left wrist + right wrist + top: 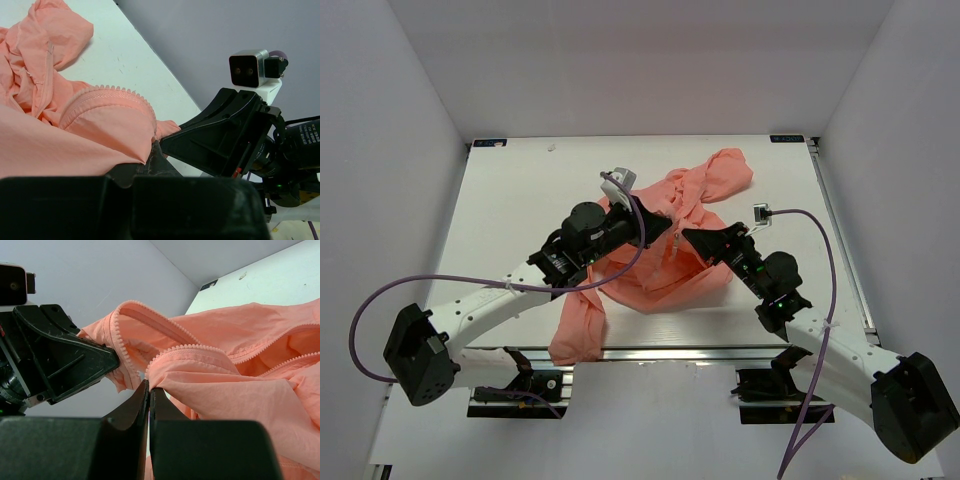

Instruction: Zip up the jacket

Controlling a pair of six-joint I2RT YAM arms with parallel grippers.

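The salmon-pink jacket (665, 260) lies crumpled in the middle of the white table, one sleeve hanging over the near edge. Both grippers meet at its open front. My left gripper (665, 228) is shut on a fold of the jacket (100, 135) beside a toothed zipper edge (112, 91). My right gripper (688, 238) is shut on the other front edge of the jacket (225, 375), pinched between its fingertips (149, 386); zipper teeth (185, 347) run just above. The two grippers almost touch.
White walls enclose the table (520, 200) on three sides. Purple cables loop from both arms. The jacket's other sleeve (725, 170) bunches at the back right. The aluminium rail (660, 350) runs along the near edge.
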